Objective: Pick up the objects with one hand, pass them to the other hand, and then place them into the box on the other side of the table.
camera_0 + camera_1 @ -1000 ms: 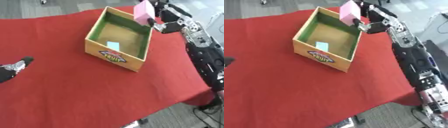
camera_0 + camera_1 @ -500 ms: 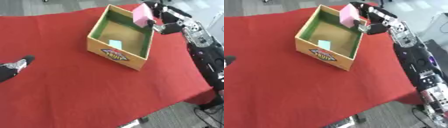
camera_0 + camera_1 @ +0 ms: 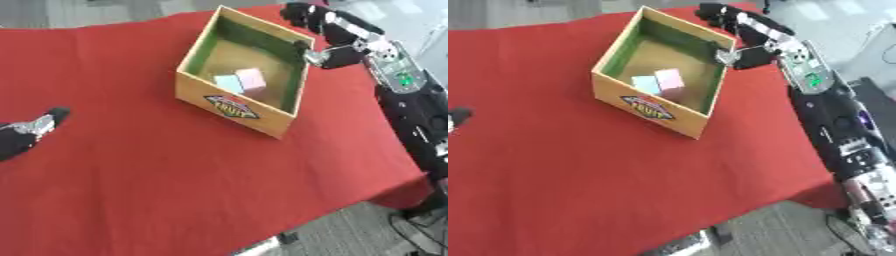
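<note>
At the worktop's (image 3: 131, 165) left edge the left hand (image 3: 26, 131) lies cut off by the frame; whether its fingers are curled I cannot tell, and the right eye view shows only a sliver of it. Toward the far right corner stands the box (image 3: 236, 107), its front label blurred, perhaps reading "FRUIT". Inside lie a pink block (image 3: 252, 79) and a pale blue block (image 3: 228, 83), touching. The right hand (image 3: 741, 37) hangs over the box's far right rim, fingers spread, holding nothing.

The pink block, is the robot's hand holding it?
No, the pink block lies inside the box, and the right hand above holds nothing.
</note>
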You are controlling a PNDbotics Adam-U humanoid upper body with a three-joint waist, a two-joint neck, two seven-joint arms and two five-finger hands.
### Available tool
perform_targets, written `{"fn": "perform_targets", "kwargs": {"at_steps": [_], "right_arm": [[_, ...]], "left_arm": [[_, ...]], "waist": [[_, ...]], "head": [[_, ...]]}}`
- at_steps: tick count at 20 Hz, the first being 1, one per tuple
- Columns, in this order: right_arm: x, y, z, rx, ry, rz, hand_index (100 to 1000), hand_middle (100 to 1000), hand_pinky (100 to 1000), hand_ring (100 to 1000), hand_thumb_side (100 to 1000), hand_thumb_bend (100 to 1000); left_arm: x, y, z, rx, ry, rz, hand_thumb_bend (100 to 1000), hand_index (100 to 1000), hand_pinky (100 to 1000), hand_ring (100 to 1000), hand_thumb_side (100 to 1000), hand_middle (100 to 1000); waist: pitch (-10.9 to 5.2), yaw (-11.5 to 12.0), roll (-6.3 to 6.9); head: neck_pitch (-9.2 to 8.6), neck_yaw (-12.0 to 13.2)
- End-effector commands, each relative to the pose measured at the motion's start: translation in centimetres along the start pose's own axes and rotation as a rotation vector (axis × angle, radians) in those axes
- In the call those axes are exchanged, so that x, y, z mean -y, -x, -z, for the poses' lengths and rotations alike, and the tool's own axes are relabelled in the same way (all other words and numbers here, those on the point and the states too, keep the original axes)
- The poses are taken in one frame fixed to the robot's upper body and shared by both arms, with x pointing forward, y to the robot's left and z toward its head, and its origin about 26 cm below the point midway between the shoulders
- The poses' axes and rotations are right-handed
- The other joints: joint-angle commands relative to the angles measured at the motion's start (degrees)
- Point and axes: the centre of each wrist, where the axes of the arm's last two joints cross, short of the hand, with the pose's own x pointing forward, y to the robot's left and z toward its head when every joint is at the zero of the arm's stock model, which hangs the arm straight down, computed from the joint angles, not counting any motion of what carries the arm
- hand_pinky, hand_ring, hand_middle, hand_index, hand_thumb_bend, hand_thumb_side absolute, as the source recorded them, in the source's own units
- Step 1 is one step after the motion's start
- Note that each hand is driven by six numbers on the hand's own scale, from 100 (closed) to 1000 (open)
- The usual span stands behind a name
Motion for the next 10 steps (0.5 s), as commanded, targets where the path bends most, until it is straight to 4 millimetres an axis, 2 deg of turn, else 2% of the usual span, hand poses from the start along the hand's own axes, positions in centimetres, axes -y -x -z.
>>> {"fn": "perform_targets", "kwargs": {"at_steps": [1,3,4,6,7,10], "right_arm": [[1.5,-0.6,-0.4,0.162,-0.245,-0.213,1000,934,1000,1000,198,100],[1.3,-0.6,-0.4,0.167,-0.228,-0.186,1000,907,999,1000,230,100],[1.4,-0.6,-0.5,0.175,-0.195,-0.150,1000,879,967,1000,258,100],[1.8,-1.1,-0.6,0.196,-0.107,-0.068,1000,830,916,1000,406,100],[2.0,-1.5,-0.6,0.209,-0.061,-0.021,1000,819,903,1000,448,100],[3.2,-3.2,-1.1,0.255,0.085,0.123,1000,822,899,1000,470,100]], "left_arm": [[-0.4,-0.4,0.2,0.013,-0.021,-0.010,815,855,701,622,295,562],[-0.5,-0.4,0.2,0.011,-0.024,-0.010,813,854,700,621,295,562],[-0.5,-0.4,0.2,0.011,-0.027,-0.010,811,854,700,621,295,561],[-0.8,-0.4,0.2,0.012,-0.038,-0.012,804,853,700,620,297,561],[-1.0,-0.4,0.3,0.013,-0.046,-0.014,798,853,700,620,299,560],[-1.9,-0.5,0.4,0.014,-0.082,-0.017,775,851,703,621,317,561]], "waist": [[-0.94,-0.04,-0.03],[-0.98,-0.08,-0.03],[-1.02,-0.14,-0.02],[-1.14,-0.23,0.06],[-1.23,-0.29,0.13],[-1.70,-0.67,0.56]], "head": [[0.28,0.28],[0.33,0.53],[0.32,0.84],[0.24,1.74],[0.17,2.52],[-0.41,7.37]]}}
